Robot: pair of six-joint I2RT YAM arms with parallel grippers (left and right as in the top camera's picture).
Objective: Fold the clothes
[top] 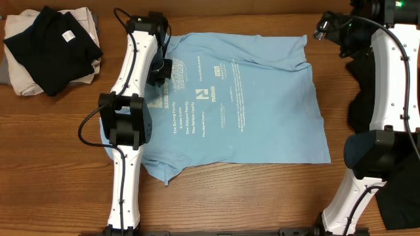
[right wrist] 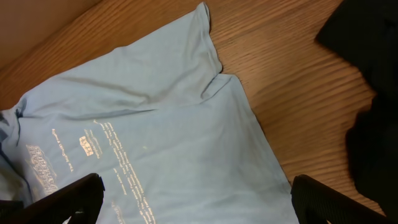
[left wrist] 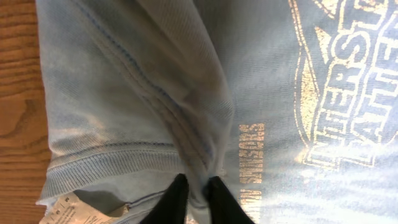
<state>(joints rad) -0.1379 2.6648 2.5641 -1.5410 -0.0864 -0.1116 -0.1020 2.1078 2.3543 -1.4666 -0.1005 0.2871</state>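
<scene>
The light blue T-shirt lies spread on the wooden table, white lettering up. My left gripper is over its left part, near the collar. In the left wrist view the left gripper is shut on a raised fold of the T-shirt, next to the ribbed collar and a white label. My right gripper hangs above the shirt's far right corner. In the right wrist view the right gripper is wide open and empty above the T-shirt.
A black garment lies on a beige cloth at the far left. More black garments lie at the right and near right, one showing in the right wrist view.
</scene>
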